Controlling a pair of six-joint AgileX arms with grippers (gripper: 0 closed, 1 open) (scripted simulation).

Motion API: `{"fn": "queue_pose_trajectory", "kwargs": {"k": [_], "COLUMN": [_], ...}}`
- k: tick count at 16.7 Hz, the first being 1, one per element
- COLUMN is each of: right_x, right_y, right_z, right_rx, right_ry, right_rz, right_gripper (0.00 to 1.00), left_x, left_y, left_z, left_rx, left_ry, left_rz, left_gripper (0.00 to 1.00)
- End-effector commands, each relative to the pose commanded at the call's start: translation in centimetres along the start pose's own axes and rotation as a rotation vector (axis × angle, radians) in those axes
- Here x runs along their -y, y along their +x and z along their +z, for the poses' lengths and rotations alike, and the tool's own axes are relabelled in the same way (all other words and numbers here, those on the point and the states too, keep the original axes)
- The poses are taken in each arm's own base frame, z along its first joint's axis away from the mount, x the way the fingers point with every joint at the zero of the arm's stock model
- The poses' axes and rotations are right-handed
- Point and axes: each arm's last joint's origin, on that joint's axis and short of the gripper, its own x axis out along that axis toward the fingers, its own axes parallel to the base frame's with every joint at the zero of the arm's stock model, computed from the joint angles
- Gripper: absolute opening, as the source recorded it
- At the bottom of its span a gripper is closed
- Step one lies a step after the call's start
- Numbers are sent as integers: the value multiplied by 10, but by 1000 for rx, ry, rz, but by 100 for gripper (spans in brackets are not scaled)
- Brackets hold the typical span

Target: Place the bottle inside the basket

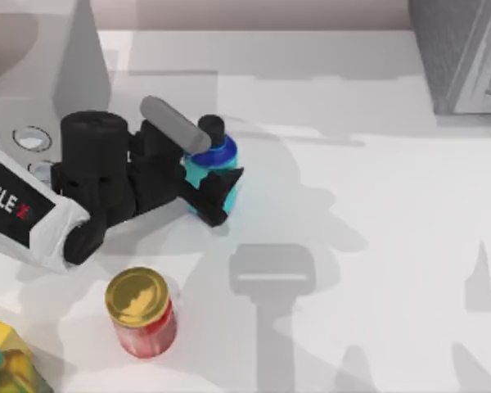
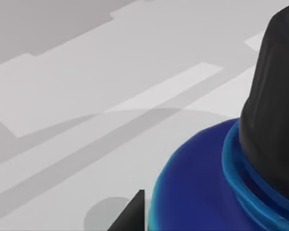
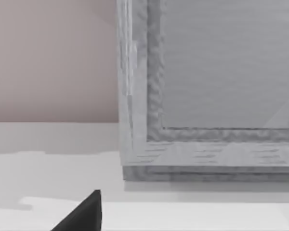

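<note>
Cyan bottle (image 1: 212, 160) with dark blue shoulder and black cap stood upright left of centre on the white tabletop (image 1: 376, 205), clasped at its body between the narrowly parted fingers of the left gripper (image 1: 204, 173). Sat far right, at the corner: grey basket (image 1: 462, 53). Nearer, at left: red jar (image 1: 143, 313), gold-lidded.

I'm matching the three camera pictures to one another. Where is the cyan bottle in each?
Top view: bottle upper left of centre, in the left gripper.
Left wrist view: its blue shoulder and black cap, very close.
Right wrist view: not in it.
Shared landmark: the white table.
</note>
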Motion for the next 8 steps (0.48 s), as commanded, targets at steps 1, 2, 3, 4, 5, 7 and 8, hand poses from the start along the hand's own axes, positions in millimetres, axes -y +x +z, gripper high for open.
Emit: {"fn": "queue_pose_trajectory", "kwargs": {"k": [1,2,3,4,5,7,8], "right_x": [0,0,0,0,0,0,0], "right_y": [0,0,0,0,0,0,0], "right_z": [0,0,0,0,0,0,0], "right_rx": [0,0,0,0,0,0,0], "right_ry": [0,0,0,0,0,0,0], "right_rz": [0,0,0,0,0,0,0], "right_gripper": [100,100,100,100,100,100,100], "left_x": [-1,-2,-5,-9,-14,-25,-31], "left_y": [-1,-3,-7,-12,-19,-38,-50], "left_z": [2,5,9,14,20,32,38], "left_rx": [0,0,-2,-6,-12,-30,-40], "left_ry": [6,17,32,49,67,103,120], "left_rz": [-4,-12,-21,-32,-44,-69,-82], "left_gripper": [0,0,0,0,0,0,0]}}
